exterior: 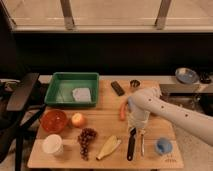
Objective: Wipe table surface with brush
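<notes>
Gripper (136, 129) is right at the brush (131, 144), just right of the banana (108, 147); can't tell its grip. Could easily grab the silver utensil (142, 143) instead.

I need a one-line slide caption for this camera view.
Robot hand right at the black-handled brush, with the wooden table surface below; grip unclear.

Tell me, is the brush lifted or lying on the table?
Can't tell whether it's lifted off the table or lying on it; black handle toward the front edge: brush. The gripper is right at its far end, but its grip can't be made out.
</notes>
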Controlling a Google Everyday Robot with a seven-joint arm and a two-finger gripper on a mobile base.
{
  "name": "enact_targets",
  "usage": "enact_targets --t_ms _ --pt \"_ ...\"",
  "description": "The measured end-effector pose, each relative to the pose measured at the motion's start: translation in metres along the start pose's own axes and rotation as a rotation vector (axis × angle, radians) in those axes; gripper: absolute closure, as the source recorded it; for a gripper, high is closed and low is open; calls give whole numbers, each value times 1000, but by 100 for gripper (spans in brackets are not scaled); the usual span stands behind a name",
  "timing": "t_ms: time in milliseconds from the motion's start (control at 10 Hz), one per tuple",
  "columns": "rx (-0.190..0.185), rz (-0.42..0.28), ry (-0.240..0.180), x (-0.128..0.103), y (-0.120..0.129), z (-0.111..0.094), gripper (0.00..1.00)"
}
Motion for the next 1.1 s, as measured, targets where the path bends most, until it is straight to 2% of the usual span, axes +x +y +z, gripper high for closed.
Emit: enact_targets --t_ms 200,400,600,800,1100 --pt "24 -53 11 -13 -26 1 100" --pt "50 -97 1 -36 -38 7 100" --pt "70 -104 -25 -52 -33 14 100" --pt "87 -79 -49 -58 -19 19 100" --pt "74 -20 -56 -51 10 17 100"
